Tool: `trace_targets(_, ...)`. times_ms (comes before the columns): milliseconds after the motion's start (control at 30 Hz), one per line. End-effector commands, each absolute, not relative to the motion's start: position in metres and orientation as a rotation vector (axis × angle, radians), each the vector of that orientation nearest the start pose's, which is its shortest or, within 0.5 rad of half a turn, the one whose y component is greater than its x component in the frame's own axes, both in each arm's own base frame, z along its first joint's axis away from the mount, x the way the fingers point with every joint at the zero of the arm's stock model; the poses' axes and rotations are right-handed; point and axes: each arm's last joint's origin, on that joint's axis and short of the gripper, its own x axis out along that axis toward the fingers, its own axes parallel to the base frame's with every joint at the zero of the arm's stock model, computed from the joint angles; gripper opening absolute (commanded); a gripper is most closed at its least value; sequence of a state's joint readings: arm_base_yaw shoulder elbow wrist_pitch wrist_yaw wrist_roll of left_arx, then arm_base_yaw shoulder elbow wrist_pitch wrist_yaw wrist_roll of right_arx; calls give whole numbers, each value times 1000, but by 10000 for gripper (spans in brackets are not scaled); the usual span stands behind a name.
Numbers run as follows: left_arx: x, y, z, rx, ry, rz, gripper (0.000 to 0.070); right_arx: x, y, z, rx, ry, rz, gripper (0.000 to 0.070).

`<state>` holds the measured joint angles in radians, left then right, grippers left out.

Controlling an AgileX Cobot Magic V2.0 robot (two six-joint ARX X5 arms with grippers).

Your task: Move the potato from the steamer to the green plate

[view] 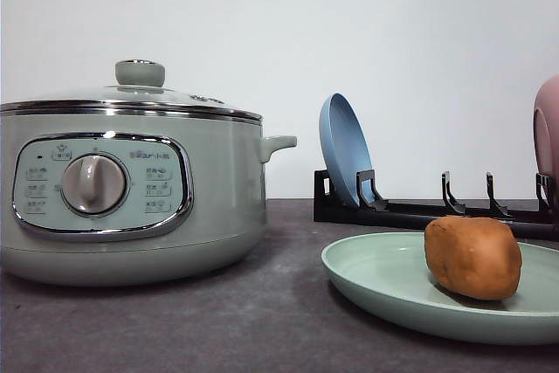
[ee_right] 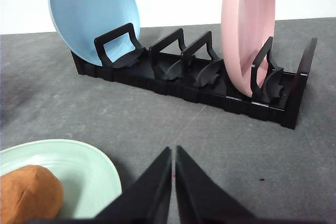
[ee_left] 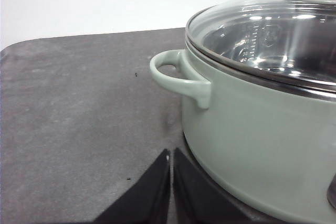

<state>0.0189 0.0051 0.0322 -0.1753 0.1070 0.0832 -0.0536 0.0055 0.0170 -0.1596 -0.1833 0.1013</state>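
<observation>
**A:** Where does the potato (view: 472, 257) sit?

**B:** On the green plate (view: 376, 272), right of centre on the dark counter (view: 262, 321). It rests on the plate's right part, inside the rim, and the plate runs off the right edge of the front view.

**A:** And the steamer (view: 131, 207)?

**B:** At left, glass lid (ee_left: 273, 40) on, control knob facing the camera. A strip of bare counter separates its base from the plate's near-left rim.

**A:** The left tool (ee_left: 171, 182)?

**B:** Its two dark fingers meet at the tips, pinched together on nothing, just beside the steamer's wall below the side handle (ee_left: 178, 74). Open counter stretches away on the other side to the counter's rounded corner.

**A:** The right tool (ee_right: 174, 174)?

**B:** Likewise closed and empty, low over the counter beside the plate's rim. Beyond it lies clear grey surface, then the black rack (ee_right: 210, 85) with the blue plate (ee_right: 92, 11) and the pink plate (ee_right: 247, 30) standing upright at opposite ends, two slots between them vacant.
</observation>
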Motion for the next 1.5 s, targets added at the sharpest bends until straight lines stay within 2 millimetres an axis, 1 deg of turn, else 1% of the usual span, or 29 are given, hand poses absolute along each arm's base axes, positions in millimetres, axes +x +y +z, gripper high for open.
trace_targets(0,96,-1,150,63,171,-95,0,96,0,152,120,156,120,0)
trace_targets(1467,96,-1,150,63,171,-95,0,96,0,152,121,155,120,0)
